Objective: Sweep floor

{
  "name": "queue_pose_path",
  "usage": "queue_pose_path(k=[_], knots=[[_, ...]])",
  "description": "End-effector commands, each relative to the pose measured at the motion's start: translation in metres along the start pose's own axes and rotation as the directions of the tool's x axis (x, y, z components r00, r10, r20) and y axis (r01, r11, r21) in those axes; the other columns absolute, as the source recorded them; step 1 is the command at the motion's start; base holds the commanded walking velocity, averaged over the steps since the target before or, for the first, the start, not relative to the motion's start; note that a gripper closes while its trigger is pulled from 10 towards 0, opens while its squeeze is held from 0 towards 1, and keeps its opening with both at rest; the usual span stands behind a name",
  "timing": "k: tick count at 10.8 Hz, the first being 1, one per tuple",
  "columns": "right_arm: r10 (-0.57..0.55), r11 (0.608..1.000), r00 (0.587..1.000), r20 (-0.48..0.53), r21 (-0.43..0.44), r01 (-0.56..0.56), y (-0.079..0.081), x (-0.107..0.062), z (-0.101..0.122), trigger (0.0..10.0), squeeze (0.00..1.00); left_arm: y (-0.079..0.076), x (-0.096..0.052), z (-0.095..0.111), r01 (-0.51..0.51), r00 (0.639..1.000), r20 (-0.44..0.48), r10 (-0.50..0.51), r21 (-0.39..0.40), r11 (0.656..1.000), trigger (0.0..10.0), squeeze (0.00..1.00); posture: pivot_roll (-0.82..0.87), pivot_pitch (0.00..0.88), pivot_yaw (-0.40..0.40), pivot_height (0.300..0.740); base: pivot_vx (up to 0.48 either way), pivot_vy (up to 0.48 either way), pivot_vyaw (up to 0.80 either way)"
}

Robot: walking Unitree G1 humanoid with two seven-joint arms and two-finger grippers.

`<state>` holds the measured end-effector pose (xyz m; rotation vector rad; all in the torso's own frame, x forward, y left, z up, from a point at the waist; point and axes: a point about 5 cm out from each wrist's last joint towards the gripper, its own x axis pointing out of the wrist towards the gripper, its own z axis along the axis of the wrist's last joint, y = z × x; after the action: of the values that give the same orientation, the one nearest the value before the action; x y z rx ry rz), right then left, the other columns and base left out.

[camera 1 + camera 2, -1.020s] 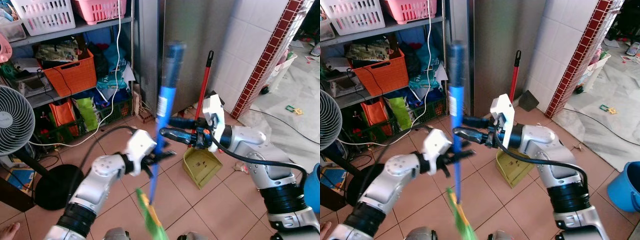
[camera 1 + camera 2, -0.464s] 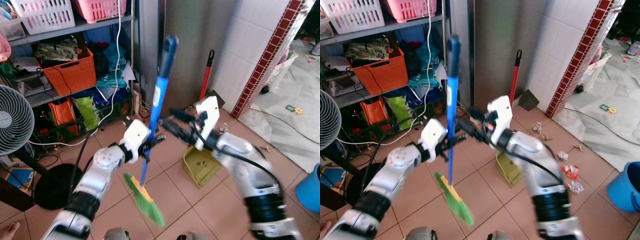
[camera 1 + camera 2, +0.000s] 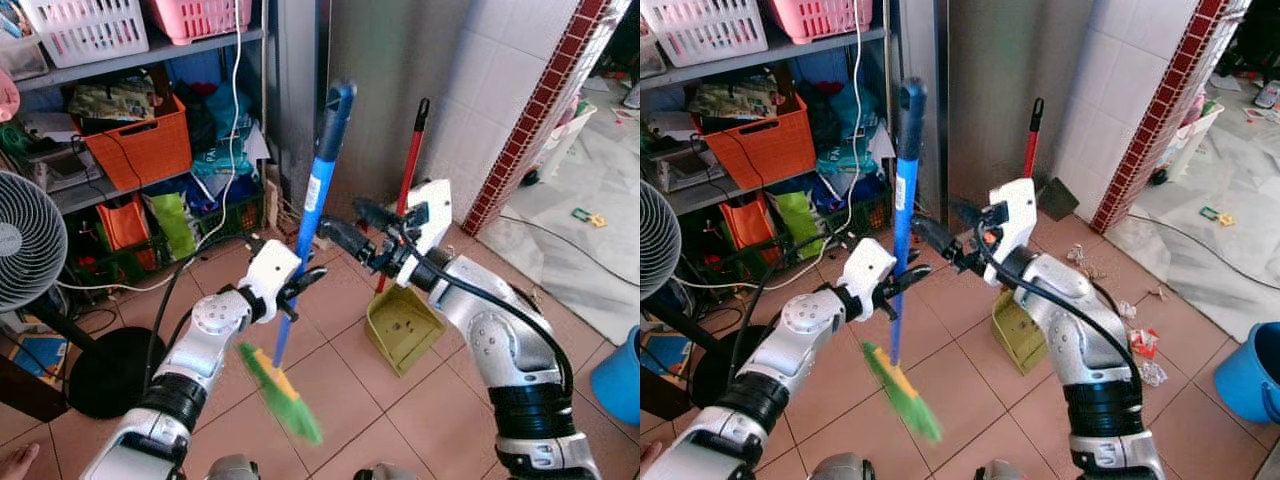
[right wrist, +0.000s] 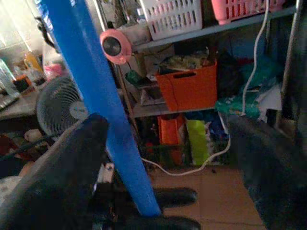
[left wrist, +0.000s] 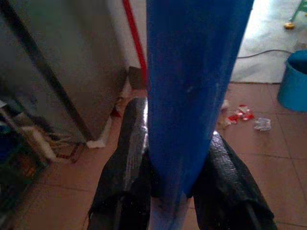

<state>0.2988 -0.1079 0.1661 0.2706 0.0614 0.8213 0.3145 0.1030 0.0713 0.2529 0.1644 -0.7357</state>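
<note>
A broom with a blue handle [image 3: 315, 190] and green bristles [image 3: 283, 398] hangs nearly upright above the tiled floor. My left gripper [image 3: 290, 291] is shut on the lower handle, and in the left wrist view both black fingers [image 5: 120, 167] clamp the blue handle [image 5: 192, 86]. My right gripper [image 3: 350, 226] is open just right of the handle, a little higher, with its fingers spread apart. From the right wrist the handle [image 4: 96, 96] crosses beside one finger [image 4: 62, 167] without being gripped.
A yellow dustpan [image 3: 400, 330] with a red handle [image 3: 410, 170] leans by the steel door. Litter [image 3: 1140, 342] lies on the tiles to the right, near a blue bucket [image 3: 1250, 370]. A fan [image 3: 25, 250] and cluttered shelves [image 3: 140, 140] stand to the left.
The broom has swung away from the camera and its bristles have drifted left. My right gripper has shifted a little and stays open beside the handle.
</note>
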Motion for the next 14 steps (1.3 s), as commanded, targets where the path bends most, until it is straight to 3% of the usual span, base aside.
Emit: queue_pose_path(k=[1, 3, 4, 5, 6, 7, 8, 9, 10, 14], knots=[[-0.027, 0.999, 1.000, -0.012, -0.033, 0.026, -0.002, -0.002, -0.001, 10.0, 0.00, 0.012, 0.002, 0.014, -0.048, 0.997, 0.056, 0.046, 0.035, 0.998, 0.0, 0.00, -0.04, 0.000, -0.035, 0.740, 0.000, 0.000, 0.00], [-0.161, 0.981, 0.987, 0.016, -0.104, 0.162, -0.007, -0.001, -0.006, 10.0, 0.00, 0.019, 0.001, 0.011, -0.089, 0.995, 0.050, 0.087, 0.038, 0.995, 0.0, 0.00, -0.04, 0.000, -0.031, 0.740, 0.000, 0.000, 0.00], [-0.150, 0.989, 0.988, 0.025, 0.002, 0.150, 0.000, 0.001, -0.007, 10.0, 0.00, 0.020, 0.001, 0.011, -0.091, 0.995, 0.049, 0.089, 0.037, 0.995, 0.0, 0.00, -0.04, 0.000, -0.031, 0.740, 0.000, 0.000, 0.00], [-0.226, 0.970, 0.972, 0.072, -0.080, 0.231, 0.000, 0.003, -0.004, 10.0, 0.00, 0.020, 0.002, 0.010, -0.092, 0.995, 0.049, 0.091, 0.036, 0.995, 0.0, 0.00, -0.04, 0.000, -0.029, 0.740, 0.000, 0.000, 0.00], [-0.165, 0.986, 0.984, 0.068, 0.005, 0.165, 0.006, 0.003, -0.005, 10.0, 1.00, 0.019, 0.003, 0.008, -0.092, 0.995, 0.044, 0.090, 0.036, 0.995, 0.0, 0.00, -0.04, 0.000, -0.029, 0.740, 0.000, 0.000, 0.00], [-0.138, 0.988, 0.985, 0.103, 0.077, 0.131, 0.010, 0.002, -0.002, 10.0, 1.00, 0.019, 0.003, 0.006, -0.094, 0.995, 0.041, 0.093, 0.036, 0.995, 0.0, 0.00, -0.04, 0.000, -0.029, 0.740, 0.000, 0.000, 0.00], [-0.127, 0.991, 0.986, 0.111, 0.046, 0.122, 0.010, 0.002, 0.002, 10.0, 1.00, 0.019, 0.004, 0.006, -0.094, 0.995, 0.042, 0.093, 0.035, 0.995, 0.0, 0.00, -0.04, 0.000, -0.029, 0.740, 0.000, 0.000, 0.00], [-0.087, 0.995, 0.988, 0.127, 0.067, 0.079, 0.012, 0.003, 0.008, 10.0, 0.90, 0.018, 0.005, 0.006, -0.084, 0.996, 0.042, 0.083, 0.033, 0.996, 0.0, 0.00, -0.04, 0.000, -0.029, 0.740, 0.000, 0.000, 0.00], [-0.046, 0.997, 0.989, 0.143, 0.073, 0.036, 0.015, 0.006, 0.016, 10.0, 0.00, 0.016, 0.006, 0.006, -0.076, 0.996, 0.043, 0.075, 0.033, 0.997, 0.0, 0.00, -0.05, 0.000, -0.028, 0.740, 0.000, 0.000, 0.00], [-0.005, 0.997, 0.973, 0.232, 0.076, -0.013, 0.031, 0.027, 0.039, 10.0, 0.00, 0.009, 0.008, 0.004, -0.042, 0.998, 0.044, 0.040, 0.036, 0.998, 0.0, 0.00, -0.04, 0.000, -0.034, 0.740, 0.000, 0.000, 0.00]])
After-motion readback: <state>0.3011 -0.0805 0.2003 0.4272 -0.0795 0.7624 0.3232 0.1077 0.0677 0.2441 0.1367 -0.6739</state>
